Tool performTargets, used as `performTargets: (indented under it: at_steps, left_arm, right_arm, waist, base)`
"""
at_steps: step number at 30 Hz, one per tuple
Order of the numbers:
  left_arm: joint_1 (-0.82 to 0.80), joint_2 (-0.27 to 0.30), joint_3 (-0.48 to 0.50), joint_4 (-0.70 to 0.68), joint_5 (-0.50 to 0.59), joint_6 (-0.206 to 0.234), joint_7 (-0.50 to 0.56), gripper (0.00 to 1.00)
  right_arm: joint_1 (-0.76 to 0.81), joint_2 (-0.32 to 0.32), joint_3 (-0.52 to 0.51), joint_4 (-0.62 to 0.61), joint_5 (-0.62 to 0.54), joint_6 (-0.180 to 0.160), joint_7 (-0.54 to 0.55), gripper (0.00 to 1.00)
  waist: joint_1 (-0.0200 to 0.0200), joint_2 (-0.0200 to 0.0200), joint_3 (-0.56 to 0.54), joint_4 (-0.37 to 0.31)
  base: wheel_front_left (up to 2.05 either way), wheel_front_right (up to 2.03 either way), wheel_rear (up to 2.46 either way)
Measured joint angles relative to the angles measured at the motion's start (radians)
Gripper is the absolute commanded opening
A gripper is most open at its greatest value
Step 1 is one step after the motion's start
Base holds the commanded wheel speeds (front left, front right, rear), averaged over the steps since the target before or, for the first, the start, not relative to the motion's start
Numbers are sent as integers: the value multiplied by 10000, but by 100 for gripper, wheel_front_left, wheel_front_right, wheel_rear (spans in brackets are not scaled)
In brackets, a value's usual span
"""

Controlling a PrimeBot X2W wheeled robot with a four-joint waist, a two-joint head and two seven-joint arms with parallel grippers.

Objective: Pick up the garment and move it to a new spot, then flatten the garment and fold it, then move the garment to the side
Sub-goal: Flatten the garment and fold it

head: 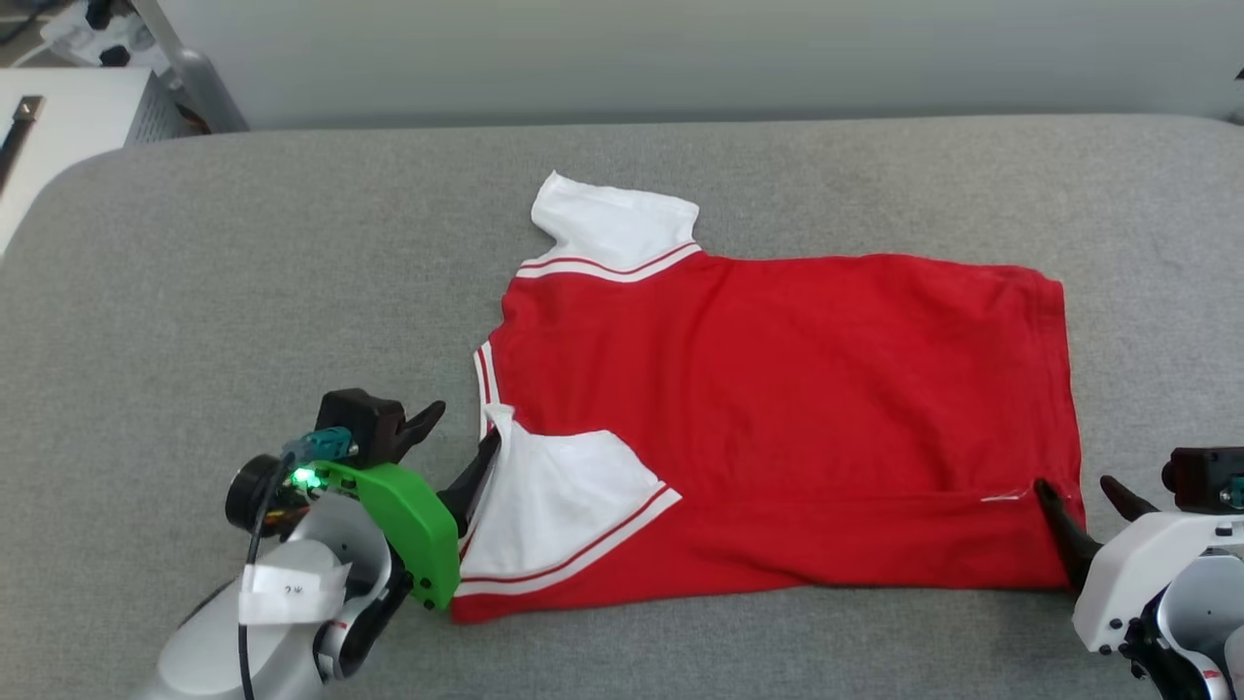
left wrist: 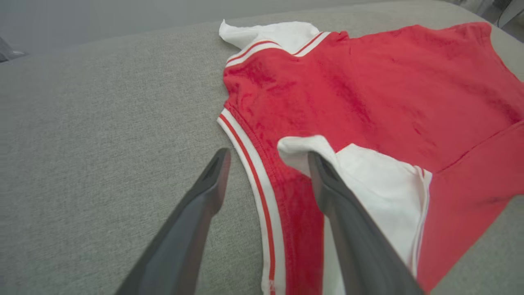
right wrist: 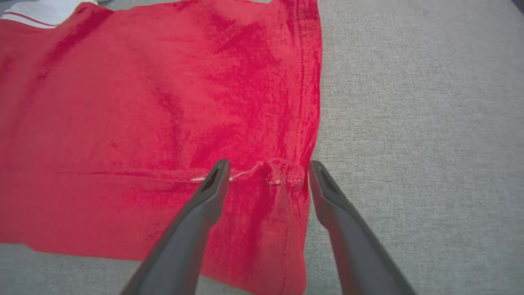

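The garment [head: 777, 389], red with white sleeves, lies flat and sideways on the gray padded surface [head: 243, 292], its near edge folded over along a crease. My left gripper [head: 465, 433] stands wide open at the collar end, one finger above the bare surface, the other above the folded-in white sleeve [head: 554, 496]. My right gripper [head: 1074, 486] is likewise spread wide, straddling the hem corner [right wrist: 286, 176] and gripping nothing.

The garment [head: 777, 389] lay spread on the grey cushion [head: 243, 292], near sleeve folded inward. My left gripper [head: 465, 435] gaped beside that sleeve. My right gripper [head: 1074, 483] gaped at the near right hem corner.
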Motion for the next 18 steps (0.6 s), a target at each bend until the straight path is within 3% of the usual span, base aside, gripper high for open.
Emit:
performTargets:
  at_steps: [5, 10, 12, 13, 18]
  left_arm:
    - [725, -136, 244, -474, -476, 510, -151, 100]
    - [1784, -190, 439, -1338, -993, 1289, -105, 100]
    - [2183, -174, 431, -1705, -1139, 1611, 75, 100]
    - [2615, -38, 433, -2341, -1137, 2163, 234, 100]
    - [3136, 341, 77, -3237, -1317, 2920, 1547, 100]
  right_arm:
    - [436, 44, -65, -658, -109, -2, 362, 100]
    - [1007, 245, -217, -1446, -249, -4, 1028, 100]
    - [1229, 305, -265, -1753, -265, -4, 1335, 100]
    - [1573, 414, -362, -2201, -263, -4, 1799, 100]
    - [1861, 612, -671, -2786, -265, -4, 2220, 100]
  waist:
    - [0, 0, -435, -26]
    - [0, 0, -855, -97]
    - [0, 0, -976, -125]
    - [0, 0, -1106, -165]
    - [0, 0, -1095, -187]
  base:
    - [0, 0, 0]
    - [0, 0, 0]
    - [0, 0, 0]
    - [0, 0, 0]
    - [0, 0, 0]
